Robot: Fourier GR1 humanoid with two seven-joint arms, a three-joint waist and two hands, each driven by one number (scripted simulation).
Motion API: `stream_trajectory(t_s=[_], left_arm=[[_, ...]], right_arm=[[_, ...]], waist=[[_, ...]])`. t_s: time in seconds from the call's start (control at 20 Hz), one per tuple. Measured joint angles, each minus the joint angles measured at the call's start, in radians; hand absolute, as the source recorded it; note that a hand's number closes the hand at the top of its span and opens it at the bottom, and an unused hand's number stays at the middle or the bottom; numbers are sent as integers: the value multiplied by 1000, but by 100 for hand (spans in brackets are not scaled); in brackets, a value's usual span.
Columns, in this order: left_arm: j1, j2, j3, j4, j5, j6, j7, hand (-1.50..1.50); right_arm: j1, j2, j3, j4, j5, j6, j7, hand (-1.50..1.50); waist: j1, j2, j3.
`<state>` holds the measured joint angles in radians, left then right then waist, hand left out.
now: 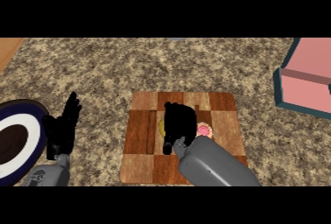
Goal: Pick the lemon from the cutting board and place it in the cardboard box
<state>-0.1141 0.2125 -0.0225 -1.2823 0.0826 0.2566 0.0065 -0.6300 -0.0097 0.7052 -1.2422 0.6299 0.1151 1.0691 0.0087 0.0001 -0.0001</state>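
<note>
The wooden cutting board [220,109] lies in the middle of the counter. My right hand [179,122] is down on the board with its fingers curled over the lemon [160,126], of which only a yellow sliver shows at the hand's left edge. A small pink and white item [205,130] lies on the board just right of the hand. The cardboard box [310,83], pink inside with teal outer walls, stands at the right edge, well apart from the board. My left hand [61,129] rests open at the left, fingers up.
A dark blue plate [29,131] with a white ring sits at the left edge, beside my left hand. Speckled counter [161,65] stretches behind the board and between the board and the box. A wooden strip [9,48] shows at the top left corner.
</note>
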Motion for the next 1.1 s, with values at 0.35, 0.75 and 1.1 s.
stream_trajectory(t_s=[0.35,0.75,1.1], left_arm=[[10,-8,8,-24,-16,-9,21,0],[55,-7,35,-38,-18,-4,8,0],[63,-6,45,-48,-14,-3,14,0]], right_arm=[[-43,3,30,38,56,-55,-48,150],[201,-254,106,-276,57,2,-220,150],[468,-682,72,-601,31,-61,-516,150]], waist=[[0,0,0],[-44,-11,1],[-58,-12,1]])
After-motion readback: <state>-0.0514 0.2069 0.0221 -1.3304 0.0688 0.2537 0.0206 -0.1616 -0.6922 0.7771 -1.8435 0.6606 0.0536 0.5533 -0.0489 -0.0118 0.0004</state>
